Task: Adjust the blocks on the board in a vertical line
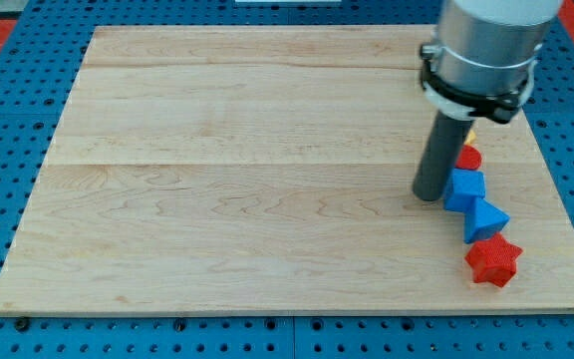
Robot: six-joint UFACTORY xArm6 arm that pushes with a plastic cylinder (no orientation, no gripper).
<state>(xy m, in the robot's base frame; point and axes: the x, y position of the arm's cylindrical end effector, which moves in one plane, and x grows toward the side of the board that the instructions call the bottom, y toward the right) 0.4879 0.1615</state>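
table [217,199]: pale wooden board on a blue pegboard; all the blocks sit bunched near its right edge, towards the bottom right corner, the rest bare wood
arm: my grey housing comes in from the table's top right corner, and the dark rod drops from it to the blocks
gripper: I have none, only the rod, so there is nothing to stand apart or together
my tip [429,197]: on the table, touching or just beside the left side of the blue cube, placed, I judge, to nudge it rightwards into line
blue cube [463,189]: below the small red block, touching the blue triangular block
blue triangular block [485,220]: set further right, so the row slants
red star [492,261]: lowest, nearest the bottom right corner
small red block [468,158]: just below the yellow block, partly hidden, shape unclear
yellow block [471,133]: only a sliver shows behind the rod
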